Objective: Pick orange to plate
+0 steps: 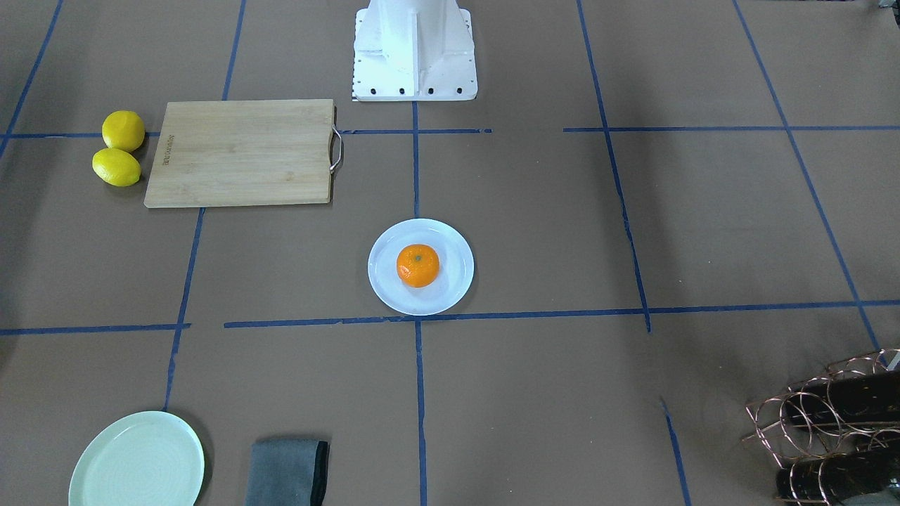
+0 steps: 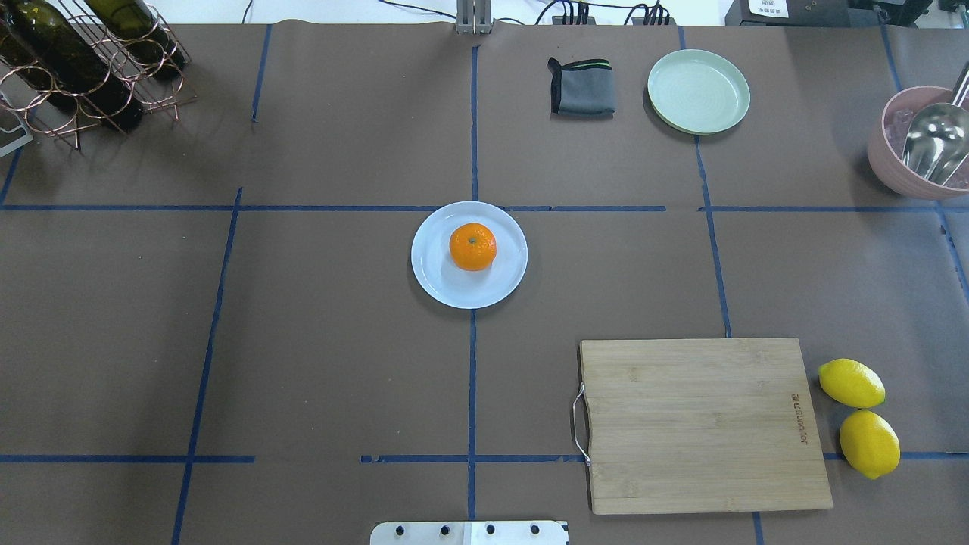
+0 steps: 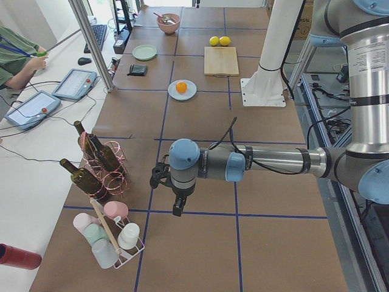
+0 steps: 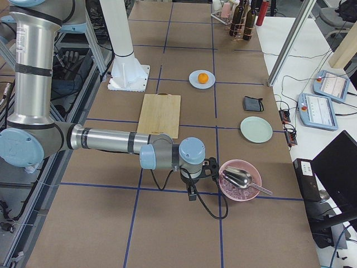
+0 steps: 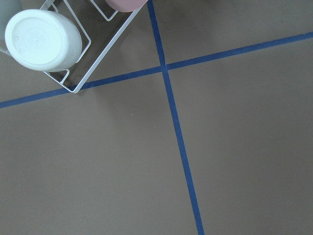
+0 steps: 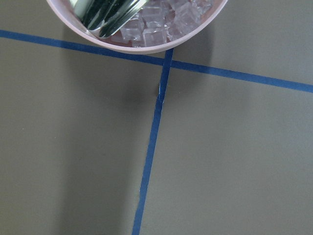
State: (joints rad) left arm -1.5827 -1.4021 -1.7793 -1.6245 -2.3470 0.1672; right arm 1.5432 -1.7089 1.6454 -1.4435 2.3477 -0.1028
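Orange [image 2: 472,247] on white plate [image 2: 443,284], grippers away

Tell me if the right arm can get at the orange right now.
Probably yes. The orange sits uncovered on the plate mid-table, nothing crowding it; the right arm hangs by the pink bowl, its path looking free.
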